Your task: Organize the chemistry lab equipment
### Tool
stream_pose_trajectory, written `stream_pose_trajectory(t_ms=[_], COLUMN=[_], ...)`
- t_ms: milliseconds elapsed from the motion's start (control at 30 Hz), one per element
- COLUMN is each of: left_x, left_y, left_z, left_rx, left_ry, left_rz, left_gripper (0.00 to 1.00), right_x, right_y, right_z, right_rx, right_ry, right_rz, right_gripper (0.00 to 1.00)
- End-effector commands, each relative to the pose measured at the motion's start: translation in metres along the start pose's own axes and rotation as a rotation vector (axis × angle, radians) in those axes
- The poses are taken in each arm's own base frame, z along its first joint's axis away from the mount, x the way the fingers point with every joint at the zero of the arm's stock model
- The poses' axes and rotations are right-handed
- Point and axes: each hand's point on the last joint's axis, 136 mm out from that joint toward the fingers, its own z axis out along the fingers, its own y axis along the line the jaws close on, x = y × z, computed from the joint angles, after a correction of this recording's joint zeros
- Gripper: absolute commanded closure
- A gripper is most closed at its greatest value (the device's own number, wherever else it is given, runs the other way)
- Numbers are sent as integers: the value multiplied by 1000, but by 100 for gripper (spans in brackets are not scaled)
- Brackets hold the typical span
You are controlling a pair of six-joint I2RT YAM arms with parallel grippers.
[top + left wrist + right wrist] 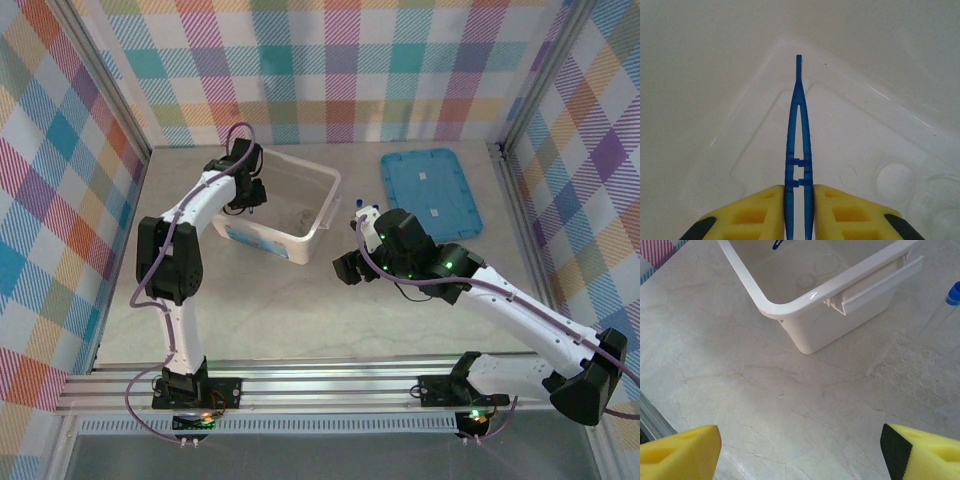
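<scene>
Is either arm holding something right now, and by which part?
The left gripper pinches blue tweezers across both prongs near their wide end, the narrow end pointing ahead. The right gripper is open and holds nothing.

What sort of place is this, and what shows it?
Probably a staged robot test bench, not a real lab: plaid walls, left arm and right arm bolted at the table edge, tweezers inside a plastic box.

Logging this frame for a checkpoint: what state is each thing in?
Dark blue plastic tweezers: squeezed shut, gripped.
Left fingers: shut on the tweezers.
Right fingers: open, empty.
Large translucent plastic box: open, lidless.
Flat blue rectangular lid: off the box, lying flat.
Thin clear tube: blue cap on.
</scene>
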Motion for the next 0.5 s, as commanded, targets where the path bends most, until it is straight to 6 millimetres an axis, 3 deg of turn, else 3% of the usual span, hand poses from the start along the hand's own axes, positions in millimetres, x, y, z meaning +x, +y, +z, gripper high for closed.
stream_pose_trajectory(t_ms=[0,467], left_x=[-14,0], left_y=[1,6], left_z=[4,20], left_rx=[19,-25], left_ry=[-12,66], left_rz=[-25,-8], left_gripper=[80,76], right_x=[1,1], right_y=[0,-3], right_z=[-3,-5], right_rx=[7,21], right_ry=[7,4], right_rz=[11,13], right_gripper=[16,16])
